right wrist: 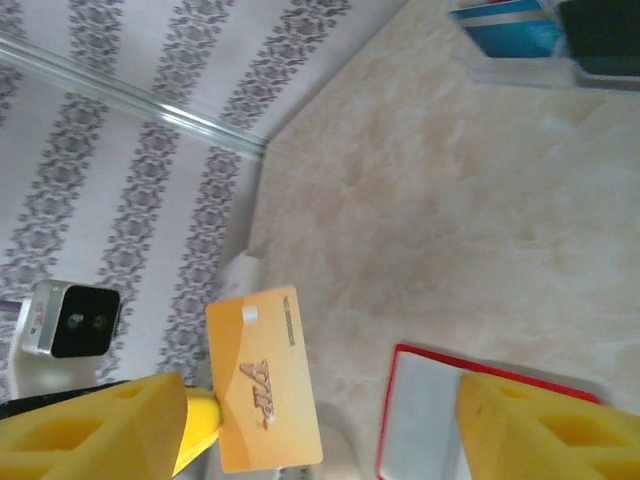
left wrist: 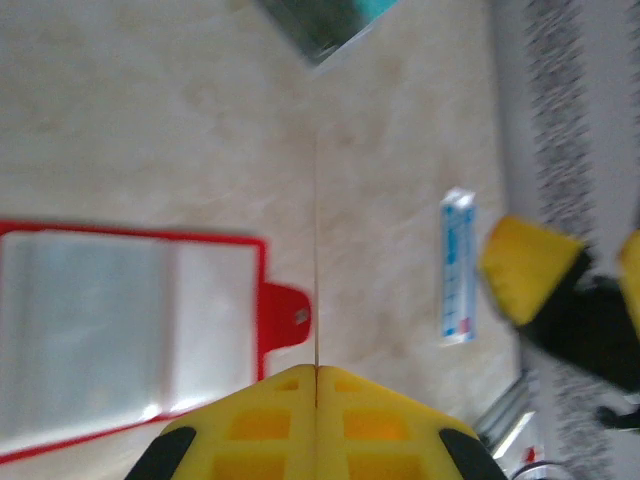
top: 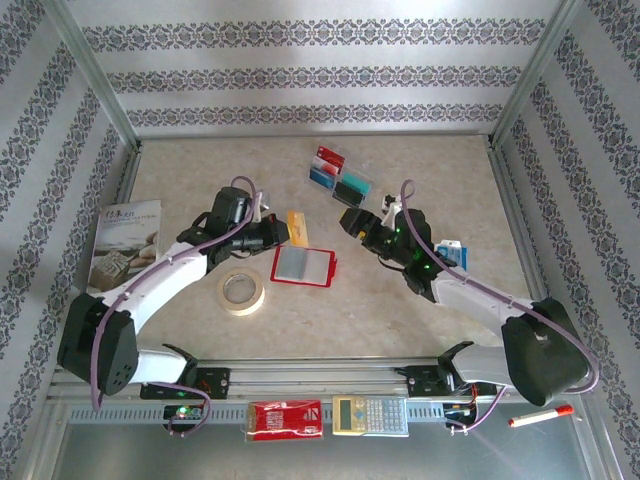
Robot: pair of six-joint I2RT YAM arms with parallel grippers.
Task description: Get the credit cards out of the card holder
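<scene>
- Near the middle of the table (top: 420, 300), the card holder (top: 303, 267) lies open and flat with its clear pockets up. The tape roll (top: 241, 291) sits just beside its left edge. From above, the pockets look empty, though glare makes that hard to confirm.
- Just off the holder's far-left corner, the left gripper (top: 284, 234) is clamped tight on the yellow-orange card (top: 297, 223). It holds the card clear of the holder. In the left wrist view the card is a thin line running out from between the pressed pads.
- Over the table beyond the holder's far-right corner, the right gripper (top: 352, 222) stands wide open. It holds nothing and, as far as I can tell, touches nothing.
- Toward the far edge, a red-with-white card (top: 330, 157), a blue card (top: 322, 177) and a teal-and-black card (top: 352, 186) lie close together, well apart from the holder.
- As I judge it, the step in hand is to hand this last card to the right gripper.
- To do it well:
  - Keep the pinch firm while carrying the card toward the right gripper.
  - Bring the card between the right gripper's open fingers.
  - Hold the card up in the air until the right gripper closes on it.
  - Open the left fingers only then, and draw back straight away.
- One risk is that a thin card pinched near one end may pivot or fall if it is let go before the right gripper has it.
</scene>
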